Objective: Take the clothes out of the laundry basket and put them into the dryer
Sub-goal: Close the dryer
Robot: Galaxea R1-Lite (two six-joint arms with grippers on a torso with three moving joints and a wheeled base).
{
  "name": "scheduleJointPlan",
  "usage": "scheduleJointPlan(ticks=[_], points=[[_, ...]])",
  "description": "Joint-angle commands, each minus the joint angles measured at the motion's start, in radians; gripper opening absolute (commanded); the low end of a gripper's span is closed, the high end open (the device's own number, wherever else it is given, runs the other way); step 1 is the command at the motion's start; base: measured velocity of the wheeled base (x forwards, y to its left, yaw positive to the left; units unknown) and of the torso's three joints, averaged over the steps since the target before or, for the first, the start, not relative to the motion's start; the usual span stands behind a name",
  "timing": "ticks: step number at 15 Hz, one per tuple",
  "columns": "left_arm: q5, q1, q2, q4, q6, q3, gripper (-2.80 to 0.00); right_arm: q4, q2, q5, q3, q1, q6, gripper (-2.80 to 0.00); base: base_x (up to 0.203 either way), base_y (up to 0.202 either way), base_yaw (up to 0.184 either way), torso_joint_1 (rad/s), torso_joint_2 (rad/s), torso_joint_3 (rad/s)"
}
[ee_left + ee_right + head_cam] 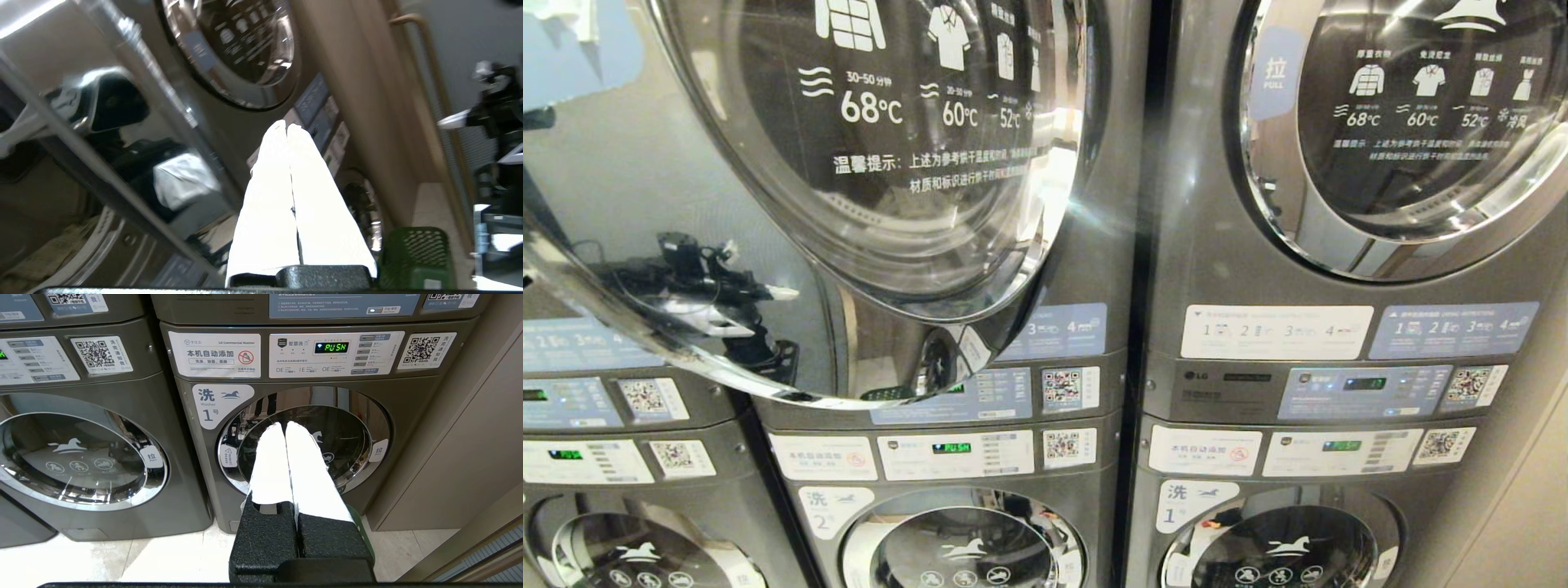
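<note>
Both grippers empty, fingers pressed together: left gripper [286, 125] raised beside open dryer door [768, 245]; right gripper [284, 425] low, facing washer [304, 437].

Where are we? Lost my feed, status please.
Left end effector shut, empty, up by the open dryer door. Right end effector shut, empty, parked low facing washer 1. Basket on floor; no clothes held.
</note>
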Motion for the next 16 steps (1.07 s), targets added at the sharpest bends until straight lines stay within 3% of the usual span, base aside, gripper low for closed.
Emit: scheduleJointPlan(ticks=[1,4,7,9,10,12,16], points=[[0.066,-0.004,0.055,-0.004,0.028,0.005,-2.8,0.001,0.001,-0.001,0.0,0.0,0.0,-2.8,0.0,0.0,0.0,0.0,0.0,0.0],[0.248,-0.001,0.03,-0.004,0.037,0.031,-2.8,0.001,0.002,0.0,0.0,0.0,0.0,-2.8,0.0,0.0,0.0,0.0,0.0,0.0],[0.52,0.004,-0.014,-0.001,0.033,0.062,-2.8,0.001,-0.003,0.0,0.0,0.0,0.0,-2.8,0.0,0.0,0.0,0.0,0.0,0.0],[0.698,0.007,-0.021,-0.005,-0.037,0.07,-2.8,0.001,-0.007,0.0,0.0,0.0,0.0,-2.8,0.0,0.0,0.0,0.0,0.0,0.0],[0.754,0.014,-0.018,-0.007,-0.079,0.07,-2.8,0.001,-0.013,0.0,0.0,0.0,0.0,-2.8,0.0,0.0,0.0,0.0,0.0,0.0],[0.807,0.063,-0.004,-0.008,-0.148,0.069,-2.8,0.001,-0.026,0.0,0.0,0.0,0.0,-2.8,0.0,0.0,0.0,0.0,0.0,0.0],[0.811,0.192,0.095,-0.09,-0.232,0.047,-2.8,0.001,-0.066,0.0,0.0,0.0,0.0,-2.8,0.0,0.0,0.0,0.0,0.0,0.0]])
